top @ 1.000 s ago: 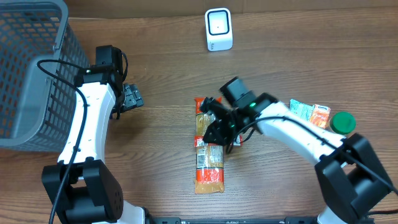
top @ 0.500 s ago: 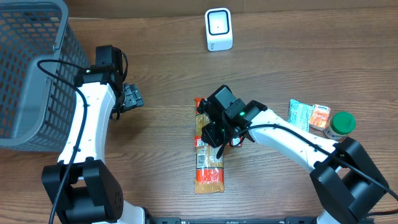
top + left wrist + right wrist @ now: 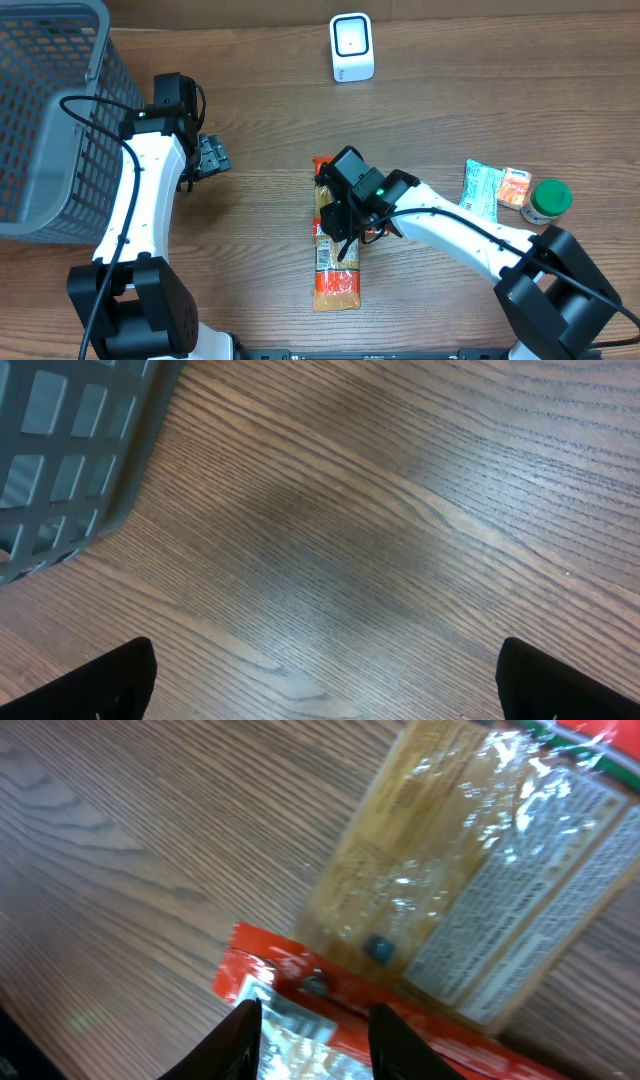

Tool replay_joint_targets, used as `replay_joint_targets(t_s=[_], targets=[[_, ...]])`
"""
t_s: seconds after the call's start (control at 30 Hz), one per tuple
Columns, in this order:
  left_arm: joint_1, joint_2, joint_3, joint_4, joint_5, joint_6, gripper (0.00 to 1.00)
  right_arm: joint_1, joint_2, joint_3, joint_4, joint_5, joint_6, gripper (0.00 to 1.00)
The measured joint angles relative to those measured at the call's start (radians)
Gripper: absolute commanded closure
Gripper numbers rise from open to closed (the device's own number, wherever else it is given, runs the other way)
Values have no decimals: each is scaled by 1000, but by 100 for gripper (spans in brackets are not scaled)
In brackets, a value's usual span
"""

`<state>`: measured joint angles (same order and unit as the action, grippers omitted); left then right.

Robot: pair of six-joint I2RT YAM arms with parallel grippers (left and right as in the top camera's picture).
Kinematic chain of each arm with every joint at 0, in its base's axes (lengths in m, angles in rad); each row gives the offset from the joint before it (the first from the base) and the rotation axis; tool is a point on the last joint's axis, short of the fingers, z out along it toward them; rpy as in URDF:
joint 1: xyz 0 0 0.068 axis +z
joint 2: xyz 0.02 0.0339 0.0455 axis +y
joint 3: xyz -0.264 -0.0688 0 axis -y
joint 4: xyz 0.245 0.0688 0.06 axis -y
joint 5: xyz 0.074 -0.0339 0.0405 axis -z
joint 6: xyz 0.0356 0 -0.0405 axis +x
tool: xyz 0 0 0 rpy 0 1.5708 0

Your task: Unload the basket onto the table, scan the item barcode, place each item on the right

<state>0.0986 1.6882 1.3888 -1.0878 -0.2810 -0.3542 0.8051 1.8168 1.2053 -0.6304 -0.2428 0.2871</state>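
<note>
Overhead, the right arm had barely shifted over the past second, staying above the long packet (image 3: 335, 270) in the middle of the frame, and the right gripper (image 3: 341, 214) now sat over the packet's upper half. The packet itself had not moved; it lay flat on the table (image 3: 450, 100), well below the white scanner (image 3: 352, 47) at top centre. The reach therefore looked finished, with the pick-up not yet made.

In the right wrist view, the two fingers (image 3: 243, 1040) stood part-way apart along the bottom edge, straddling the packet's red end (image 3: 290, 982). Whether they pinched it could not be told.

The left gripper (image 3: 210, 155) hung over bare wood at centre left with its jaws spread wide and nothing between them.

At upper left, the grey mesh basket (image 3: 50, 110) showed no item inside. A teal-and-orange pouch (image 3: 490, 185) and a green-lidded jar (image 3: 550, 197) waited at the right edge.
</note>
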Motion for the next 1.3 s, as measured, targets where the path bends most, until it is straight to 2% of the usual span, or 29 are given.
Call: replay_joint_targets(t_s=[0.7,0.97,1.03,1.1,1.3], targets=[[0,0,0,0,0,0,0,99,3,-11,135,75,267,63],[0,0,0,0,0,0,0,100,4,11,137,158,282,53],[0,0,0,0,0,0,0,105,4,29,129,196,272,46],[0,0,0,0,0,0,0,112,4,63,58,254,256,38],[0,0,0,0,0,0,0,60,4,184,-161,287,236,30]])
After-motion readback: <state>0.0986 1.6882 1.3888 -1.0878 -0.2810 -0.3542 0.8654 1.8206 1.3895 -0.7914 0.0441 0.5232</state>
